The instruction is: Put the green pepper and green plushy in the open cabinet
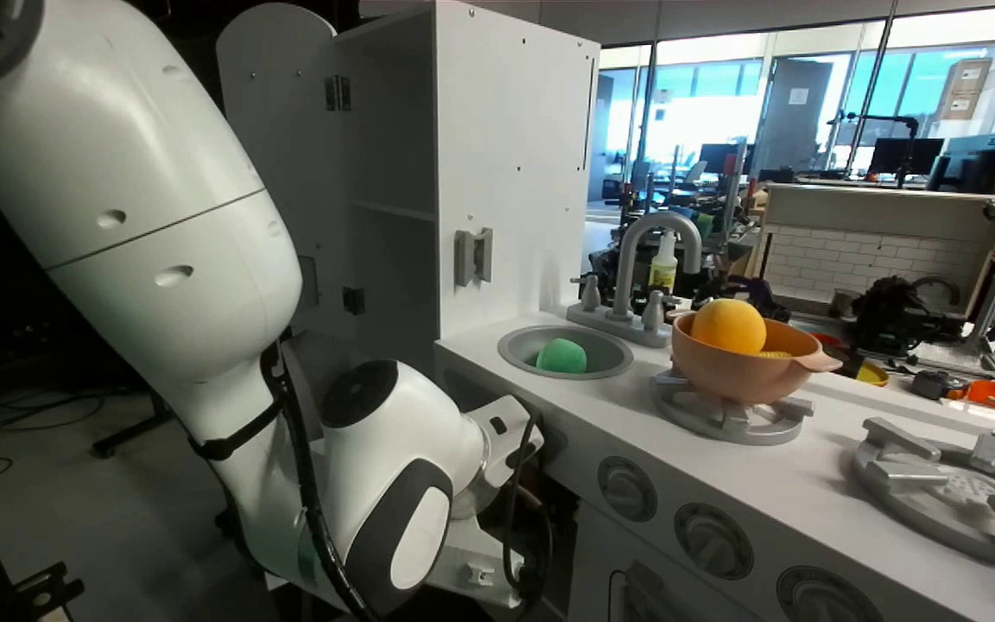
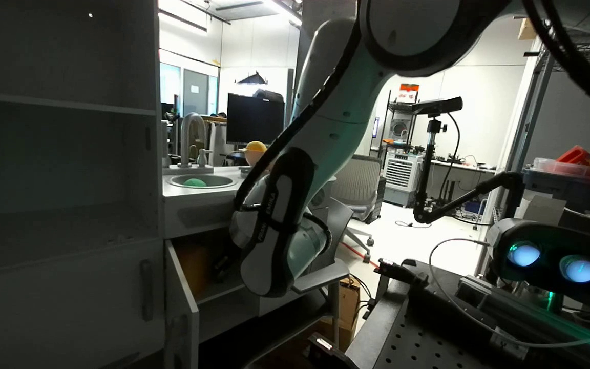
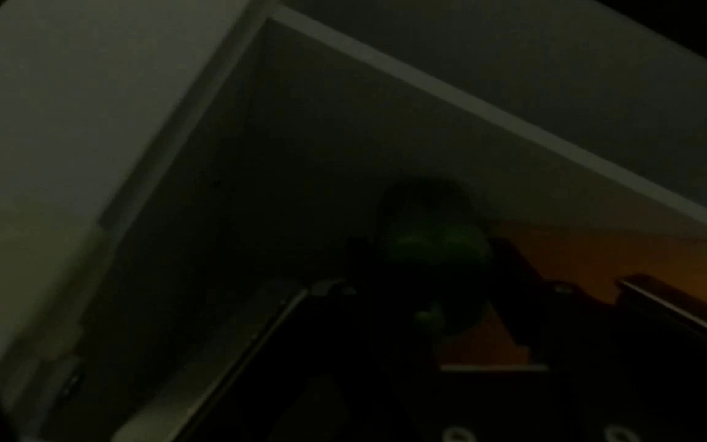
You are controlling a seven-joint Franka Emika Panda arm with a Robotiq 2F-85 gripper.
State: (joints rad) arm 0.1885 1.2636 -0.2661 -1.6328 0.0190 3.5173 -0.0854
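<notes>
In the dim wrist view the green pepper point(image 3: 445, 242) sits between the fingers of my gripper point(image 3: 430, 255), which is shut on it. Pale inner walls and an orange surface surround it, inside the open cabinet point(image 2: 231, 293). The cabinet's white door point(image 2: 185, 292) stands swung out below the sink in an exterior view. My forearm and wrist hide much of the opening, and darkness blurs the fingertips. The green plushy point(image 1: 561, 356) lies in the round grey sink on the counter, visible in both exterior views.
A tall white cupboard point(image 1: 510, 130) with its door open rises beside the sink point(image 1: 614, 367). On a burner stands a peach bowl point(image 1: 744, 380) with an orange ball. The faucet point(image 1: 627, 259) stands behind the sink. The counter edge and knobs lie close to my wrist.
</notes>
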